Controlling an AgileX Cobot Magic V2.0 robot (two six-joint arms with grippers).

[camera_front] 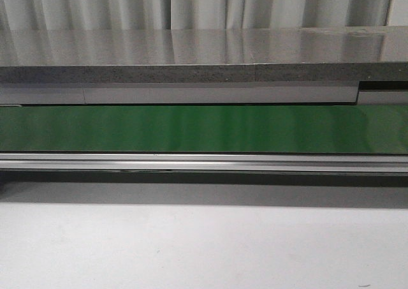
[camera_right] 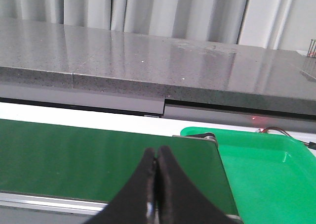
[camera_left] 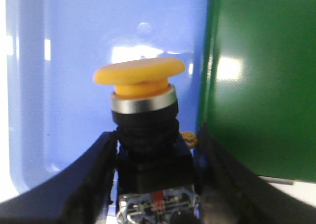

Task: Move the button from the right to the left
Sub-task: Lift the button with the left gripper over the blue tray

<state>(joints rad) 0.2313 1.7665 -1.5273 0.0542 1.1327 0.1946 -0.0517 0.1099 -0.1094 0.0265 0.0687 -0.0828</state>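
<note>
The button (camera_left: 139, 75) has a round yellow-orange cap, a silver ring and a black boxy body with a small red mark. In the left wrist view my left gripper (camera_left: 156, 135) is shut on its black body, one finger on each side. It is held over a blue tray (camera_left: 74, 61), beside the end of the green belt (camera_left: 261, 75). My right gripper (camera_right: 157, 152) is shut and empty over the green belt (camera_right: 74, 150), near its end by a green tray (camera_right: 266, 169). The front view shows only the belt (camera_front: 204, 128); no gripper or button appears there.
A small orange object (camera_left: 188, 139) lies in the blue tray behind the button. A grey stone counter (camera_front: 191, 53) runs behind the belt, with curtains beyond. A metal rail (camera_front: 204, 161) edges the belt's near side, then a white tabletop (camera_front: 204, 244).
</note>
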